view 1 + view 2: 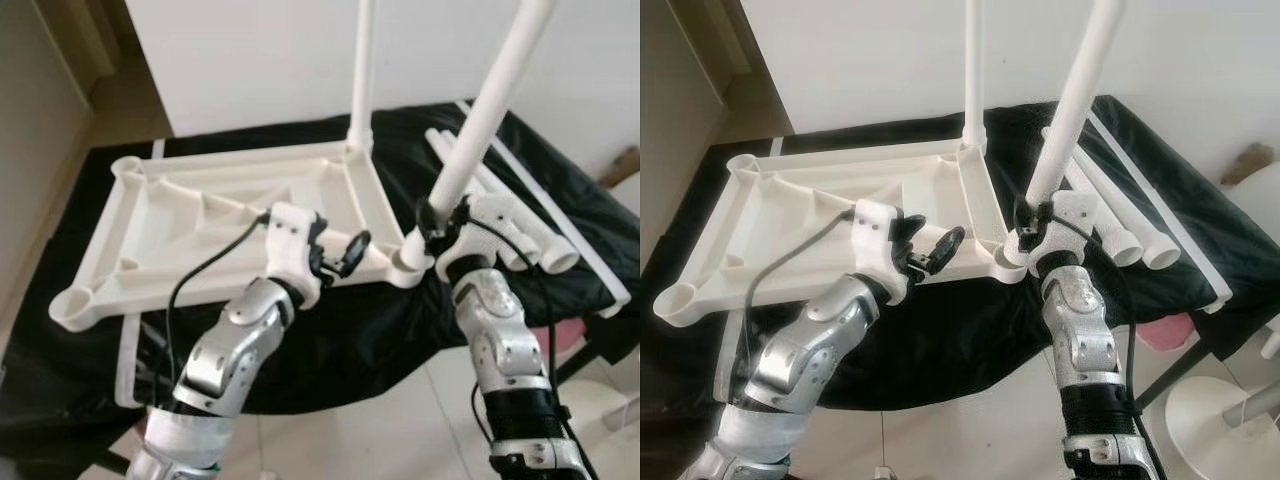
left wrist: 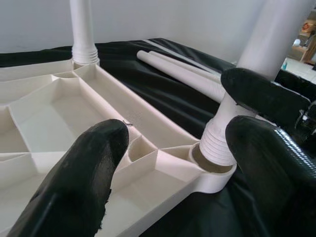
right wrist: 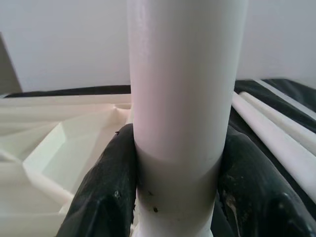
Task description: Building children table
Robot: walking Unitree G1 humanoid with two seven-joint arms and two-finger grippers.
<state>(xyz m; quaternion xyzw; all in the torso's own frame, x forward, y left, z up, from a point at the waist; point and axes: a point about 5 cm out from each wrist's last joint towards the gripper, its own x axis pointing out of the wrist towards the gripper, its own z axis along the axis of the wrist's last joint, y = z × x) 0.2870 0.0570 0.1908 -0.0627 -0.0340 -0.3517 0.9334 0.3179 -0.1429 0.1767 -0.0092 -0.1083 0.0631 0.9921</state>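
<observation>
My two silver, segmented metal arms end in white plastic wrist housings. A thin black cable loops along each forearm. My left gripper (image 1: 340, 255) and right gripper (image 1: 1032, 222) each carry two long, glossy black fingers (image 2: 84, 182).

The white plastic tabletop (image 1: 220, 225) lies upside down, ribbed underside up, with one white leg (image 1: 362, 70) upright in its far right corner socket, a second leg (image 1: 478, 125) tilted in its near right socket, and two spare legs (image 1: 520, 215) lying just right of it.
</observation>
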